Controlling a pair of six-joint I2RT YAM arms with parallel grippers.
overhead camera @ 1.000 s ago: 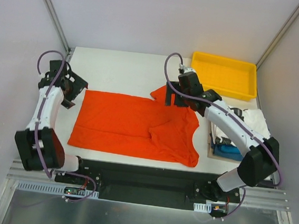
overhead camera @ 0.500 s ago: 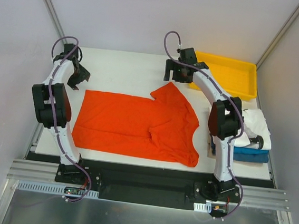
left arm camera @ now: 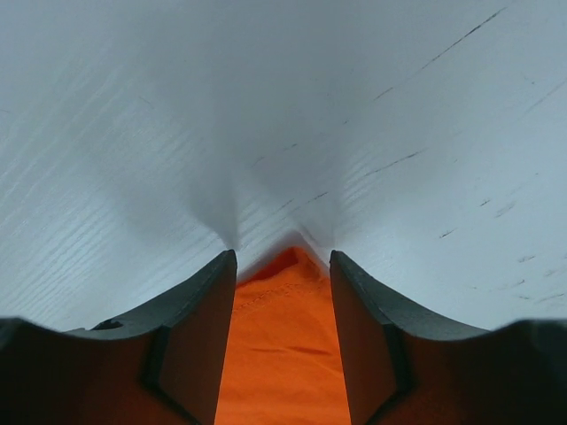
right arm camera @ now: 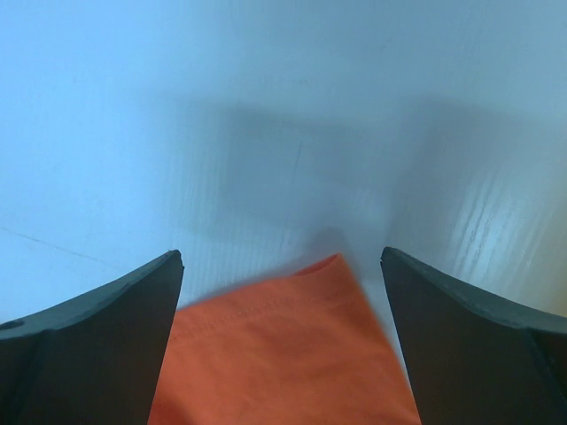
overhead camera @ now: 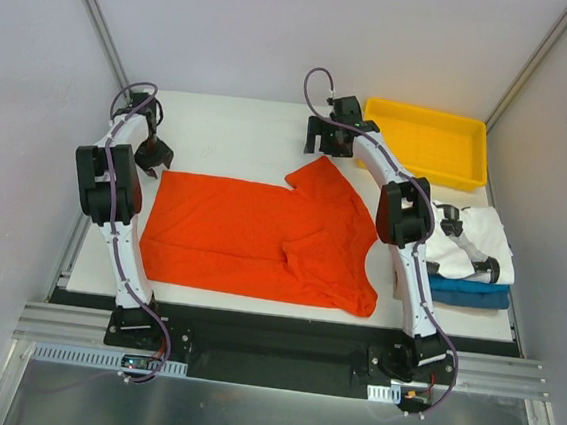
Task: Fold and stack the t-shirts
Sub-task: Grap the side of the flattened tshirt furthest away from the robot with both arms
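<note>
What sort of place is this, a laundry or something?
Probably a robotics lab test cell, not a laundry: a left arm and right arm mounted at a white table inside bare walls, with an orange shirt beside a folded pile.

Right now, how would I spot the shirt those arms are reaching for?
Start at the white table. Spread across its middle lies the orange-red t-shirt, its far corners at the left gripper and right gripper. Unlike the white and blue shirts piled on the right, it is unfolded.
</note>
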